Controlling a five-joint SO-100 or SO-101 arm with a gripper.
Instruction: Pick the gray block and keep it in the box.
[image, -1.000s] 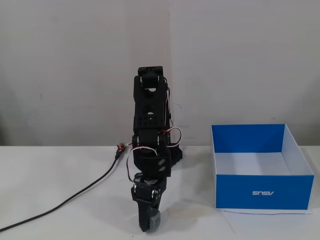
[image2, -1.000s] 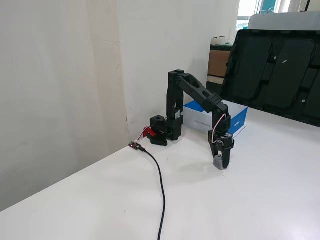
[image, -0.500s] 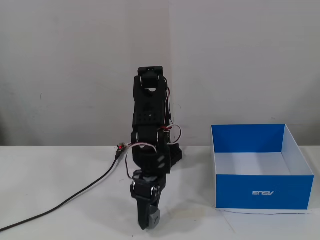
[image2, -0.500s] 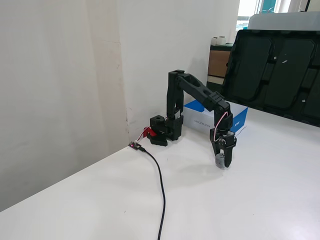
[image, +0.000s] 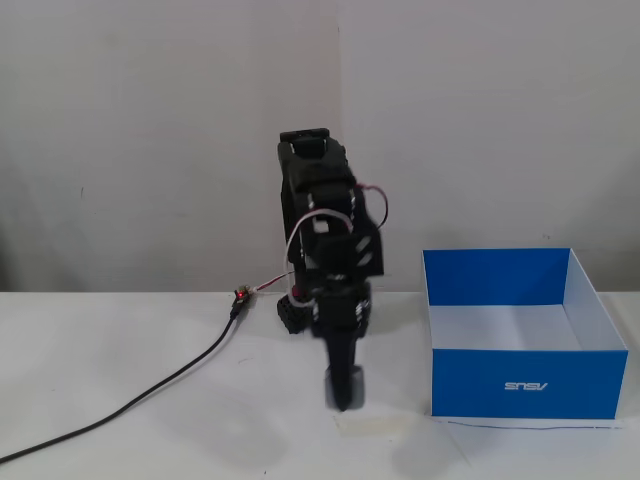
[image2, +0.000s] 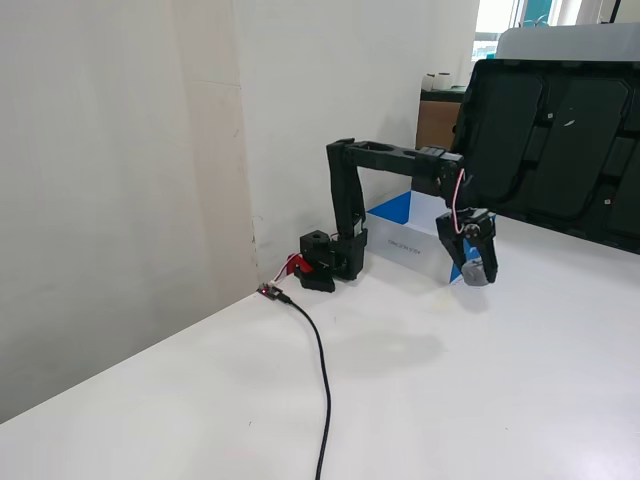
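Gripping the block (image: 345, 385) in closed fingers above the table (image2: 420, 400), the claw (image2: 478, 272) hangs with the box (image: 530, 380) off to its right in the front view; it should clear the rim before opening.

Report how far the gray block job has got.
Done: the gray block is picked up, clamped in the gripper and clear of the table. In hand: it hangs in the air beside the box, not above it. Left: carry it over the box opening and release it inside.
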